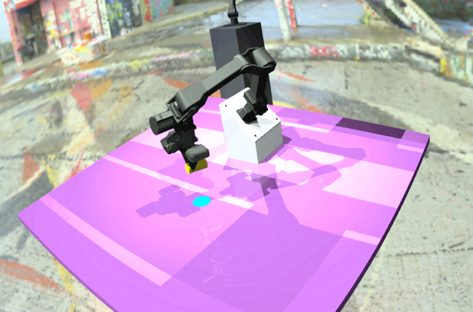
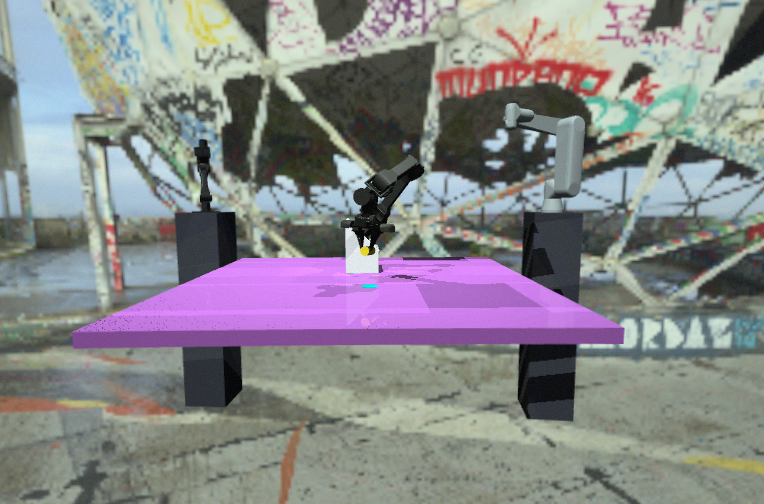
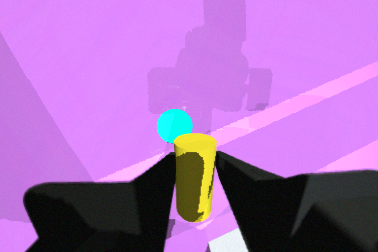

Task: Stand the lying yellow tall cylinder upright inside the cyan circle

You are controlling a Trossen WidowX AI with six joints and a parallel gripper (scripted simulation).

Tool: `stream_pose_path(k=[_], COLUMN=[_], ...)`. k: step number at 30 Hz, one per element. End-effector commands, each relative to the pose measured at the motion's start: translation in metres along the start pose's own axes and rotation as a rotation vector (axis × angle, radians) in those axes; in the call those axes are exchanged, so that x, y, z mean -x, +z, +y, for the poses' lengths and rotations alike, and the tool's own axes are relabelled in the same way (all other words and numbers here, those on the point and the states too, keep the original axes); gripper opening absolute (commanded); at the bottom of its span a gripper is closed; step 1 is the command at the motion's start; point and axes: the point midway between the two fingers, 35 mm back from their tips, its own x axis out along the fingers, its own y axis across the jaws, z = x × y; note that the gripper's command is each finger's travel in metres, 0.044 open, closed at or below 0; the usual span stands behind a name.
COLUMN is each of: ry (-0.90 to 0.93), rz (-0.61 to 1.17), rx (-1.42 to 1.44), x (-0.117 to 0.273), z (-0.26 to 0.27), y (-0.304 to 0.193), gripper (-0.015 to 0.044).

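The yellow tall cylinder (image 1: 201,166) (image 2: 364,251) (image 3: 194,175) is held in the air above the table, lying close to level, with one round end facing the exterior camera. My gripper (image 1: 195,166) (image 2: 367,250) (image 3: 195,156) is shut on it, one finger on each side of its middle. The cyan circle (image 1: 201,201) (image 2: 369,286) (image 3: 173,125) lies flat on the table with nothing on it. In the wrist view the circle shows just beyond the cylinder's far end and a little to the left.
The purple table (image 1: 134,235) (image 2: 216,320) carries the white block (image 1: 241,143) (image 2: 359,264) under the arm's base, behind the gripper. Dark pillars (image 1: 226,47) (image 2: 204,237) stand beyond the table's edges. A grey arm (image 2: 567,154) stands on the right pillar in the exterior view. Shadows cross the table.
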Motion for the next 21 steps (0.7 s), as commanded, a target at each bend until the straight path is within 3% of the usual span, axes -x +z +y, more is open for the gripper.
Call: stream_pose_path(k=[1,21], ry=[-0.026,-0.121], rz=[-0.021,-0.104], rx=[0.004,0.033], x=[-0.004,-0.023], z=[-0.003,-0.013], y=[0.002,0.007], gripper=[0.0105,0.0105])
